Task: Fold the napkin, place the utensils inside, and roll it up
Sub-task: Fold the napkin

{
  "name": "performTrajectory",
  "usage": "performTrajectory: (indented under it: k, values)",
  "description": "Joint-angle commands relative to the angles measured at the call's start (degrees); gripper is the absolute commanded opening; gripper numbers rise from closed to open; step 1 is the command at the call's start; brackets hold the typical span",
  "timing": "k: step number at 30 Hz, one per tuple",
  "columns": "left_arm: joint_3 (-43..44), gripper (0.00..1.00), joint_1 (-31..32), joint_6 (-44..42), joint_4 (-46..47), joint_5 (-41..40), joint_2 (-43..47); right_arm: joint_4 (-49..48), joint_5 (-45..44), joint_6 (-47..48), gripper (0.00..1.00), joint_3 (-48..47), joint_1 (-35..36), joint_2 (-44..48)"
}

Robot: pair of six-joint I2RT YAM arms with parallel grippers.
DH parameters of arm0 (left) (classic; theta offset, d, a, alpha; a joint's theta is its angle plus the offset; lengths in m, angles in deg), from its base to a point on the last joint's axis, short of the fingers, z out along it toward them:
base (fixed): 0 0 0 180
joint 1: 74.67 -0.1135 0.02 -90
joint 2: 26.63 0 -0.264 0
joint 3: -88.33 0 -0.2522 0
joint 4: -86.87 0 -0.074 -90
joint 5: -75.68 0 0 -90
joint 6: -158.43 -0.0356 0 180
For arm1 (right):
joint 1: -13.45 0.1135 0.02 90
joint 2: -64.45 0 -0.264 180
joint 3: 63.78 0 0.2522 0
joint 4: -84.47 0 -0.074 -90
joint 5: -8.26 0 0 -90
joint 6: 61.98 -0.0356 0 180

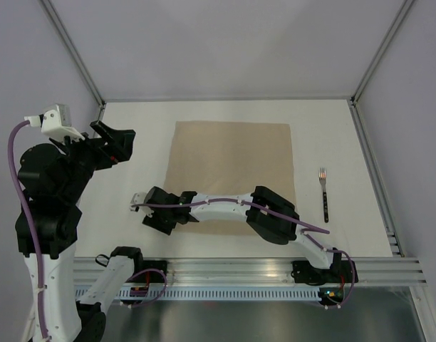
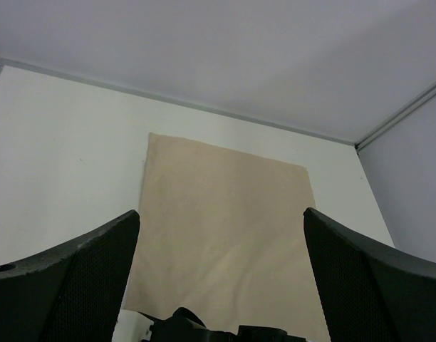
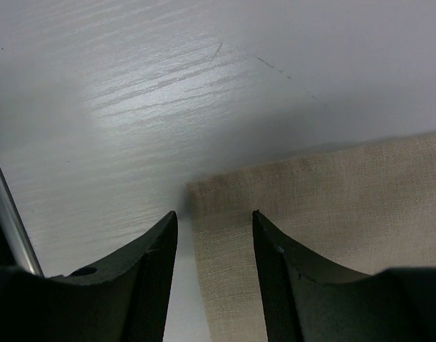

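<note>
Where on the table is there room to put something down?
Bare table lies left of the napkin, along the back wall behind it, and in a narrow lane between the napkin and the fork. Right of the fork is a wider strip. The front is crowded where the right arm lies over the napkin's near edge.
</note>
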Motion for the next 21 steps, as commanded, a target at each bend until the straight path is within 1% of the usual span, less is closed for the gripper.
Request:
performTrajectory:
  k: [1,6,8,10,14,21]
  values:
    - [-0.62,1.0,-0.03,1.54,-0.88,0.43,0.62,-0.95,-3.59,-0.84,0.53,-2.8,0.3,-1.1]
    - [-1.15,1.0,-0.03,1.45,-0.88,0.17,1.41,-0.51,-4.66,-0.14,0.53,-2.45,0.39,-2.25]
    - [-1.41,1.0,-0.03,1.36,-0.97,-0.01,1.41,-0.68,-4.83,-0.05,0.51,-1.83,0.39,-2.25]
    - [-1.59,1.0,-0.03,1.28,-0.97,-0.18,1.59,-0.77,-4.66,-0.05,0.47,-1.74,0.39,-2.34]
    - [-1.85,1.0,-0.03,1.28,-0.97,-0.1,2.03,-0.33,-4.22,0.48,0.36,-1.92,0.66,-2.6]
    - [-2.12,1.0,-0.03,0.84,-1.14,-0.71,2.91,0.19,-2.9,1.8,0.24,-3.32,2.5,-2.34]
